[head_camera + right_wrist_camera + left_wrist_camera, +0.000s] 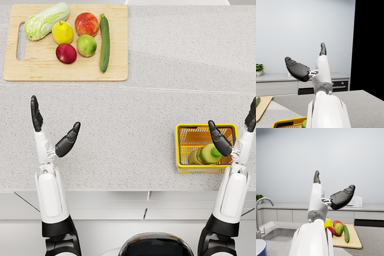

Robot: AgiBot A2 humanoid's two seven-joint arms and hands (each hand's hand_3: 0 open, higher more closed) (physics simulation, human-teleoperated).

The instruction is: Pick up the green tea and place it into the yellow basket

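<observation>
The green tea bottle [205, 154] lies on its side inside the yellow basket [180, 145] at the right of the counter. My right hand [235, 132] hovers above the basket, fingers spread, holding nothing. In the right wrist view that right hand [309, 66] is raised and empty, with the basket's rim [287, 122] below the forearm. My left hand [50, 130] is raised over the bare counter at the left, fingers apart and empty. The left wrist view shows the same left hand [331, 194] open.
A wooden cutting board [65, 72] at the back left carries a cabbage [46, 20], a cucumber [104, 42] and several fruits. A sink with a faucet [261, 213] lies beyond the left arm. The counter's front edge runs just below the basket.
</observation>
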